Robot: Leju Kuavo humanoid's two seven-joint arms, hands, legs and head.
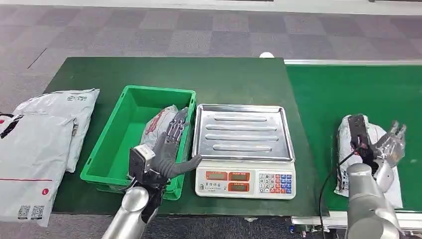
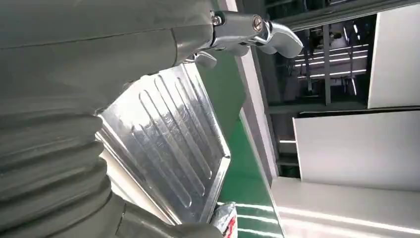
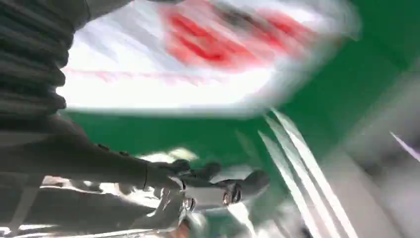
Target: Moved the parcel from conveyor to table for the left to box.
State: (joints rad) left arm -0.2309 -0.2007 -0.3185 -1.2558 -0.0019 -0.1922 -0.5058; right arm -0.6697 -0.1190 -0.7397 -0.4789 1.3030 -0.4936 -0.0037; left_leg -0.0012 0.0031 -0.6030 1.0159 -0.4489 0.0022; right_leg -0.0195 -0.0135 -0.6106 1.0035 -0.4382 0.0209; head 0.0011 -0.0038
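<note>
Parcel [image 1: 348, 149]: one white bag lying on the green conveyor [image 1: 338, 89], with the right hand [image 1: 385, 147] above it; the fingers are open and do not hold it, and the right wrist view is blurred. One more parcel [image 1: 160, 124] sits in the single green bin [image 1: 112, 144] on the counter [image 1: 149, 74]. Left hand [image 1: 171, 147] hovers at the bin's right edge, fingers spread, holding nothing. One scale [image 1: 244, 149] beside the bin. Two grey mailers [image 1: 35, 149] at the far left.

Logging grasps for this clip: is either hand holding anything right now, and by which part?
The left hand hovers open over the green bin, holding nothing. The right hand moves open above the parcel on the conveyor, holding nothing.
</note>
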